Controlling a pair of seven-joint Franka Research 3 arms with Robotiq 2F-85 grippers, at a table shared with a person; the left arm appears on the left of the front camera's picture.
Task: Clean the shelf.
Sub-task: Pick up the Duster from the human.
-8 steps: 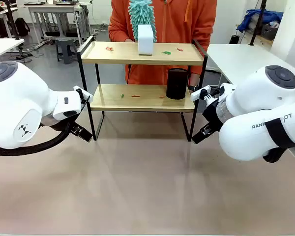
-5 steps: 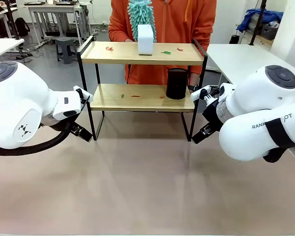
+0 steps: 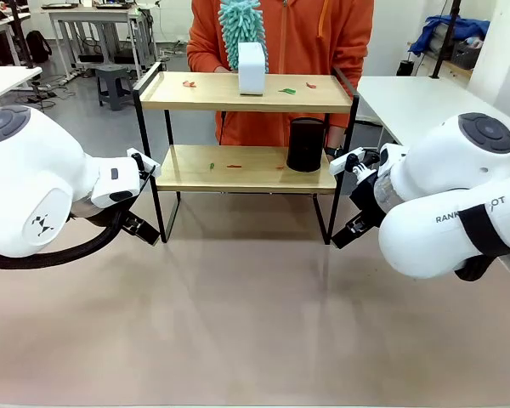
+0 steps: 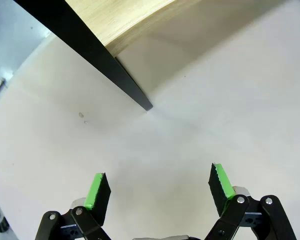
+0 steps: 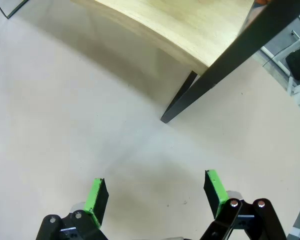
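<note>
Both spread, angled down, left tool (image 4: pixel 159 180), right tool (image 5: pixel 155 185), flanking shelf (image 3: pixel 221 92)

The surface (image 3: pixel 246 323) in front of the shelf (image 3: pixel 238 102) lies bare. Its lower board (image 3: pixel 187 170) holds small scraps at left and middle, while a black cylinder (image 3: pixel 305 144) at the right end rises nearly to the top board (image 3: pixel 204 90). There a white box (image 3: pixel 252 68) stands midway, and a person (image 3: pixel 340 51) holding a teal duster (image 3: pixel 242 21) closes off the far side.

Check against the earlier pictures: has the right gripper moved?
No. The right gripper lies open just outside the front right leg of the shelf, exactly where it was before.
</note>
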